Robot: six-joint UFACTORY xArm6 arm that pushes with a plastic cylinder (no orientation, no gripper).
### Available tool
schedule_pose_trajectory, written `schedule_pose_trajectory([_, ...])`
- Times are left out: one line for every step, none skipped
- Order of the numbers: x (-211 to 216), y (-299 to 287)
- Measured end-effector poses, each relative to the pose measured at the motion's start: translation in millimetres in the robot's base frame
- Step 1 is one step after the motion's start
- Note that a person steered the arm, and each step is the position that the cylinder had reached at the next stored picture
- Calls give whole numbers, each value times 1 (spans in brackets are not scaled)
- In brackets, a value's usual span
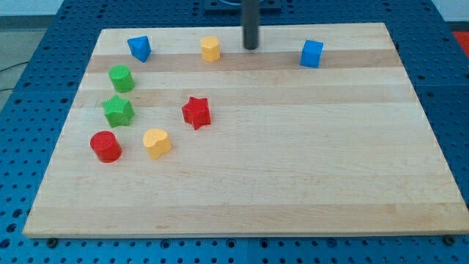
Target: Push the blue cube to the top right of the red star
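The blue cube (pixel 311 53) sits near the view's top right of the wooden board (pixel 293 161). The red star (pixel 196 112) lies left of the board's middle. My tip (pixel 251 48) is near the view's top edge, between the yellow hexagonal block (pixel 210 48) and the blue cube. It stands to the left of the blue cube with a gap, touching no block. The cube lies well up and to the right of the star.
A blue wedge-like block (pixel 139 48) sits at the view's top left. A green cylinder (pixel 121 78), a green star (pixel 117 111), a red cylinder (pixel 106 146) and a yellow heart (pixel 156 142) cluster at the left. The board rests on a blue perforated table.
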State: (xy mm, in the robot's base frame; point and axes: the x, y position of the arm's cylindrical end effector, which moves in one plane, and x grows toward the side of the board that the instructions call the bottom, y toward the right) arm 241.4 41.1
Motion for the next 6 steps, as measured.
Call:
schedule_pose_trajectory([-13, 81])
schedule_pose_trajectory([20, 124])
schedule_pose_trajectory([51, 91])
schedule_pose_trajectory([77, 63])
schedule_pose_trajectory([87, 47])
schedule_pose_trajectory([108, 50])
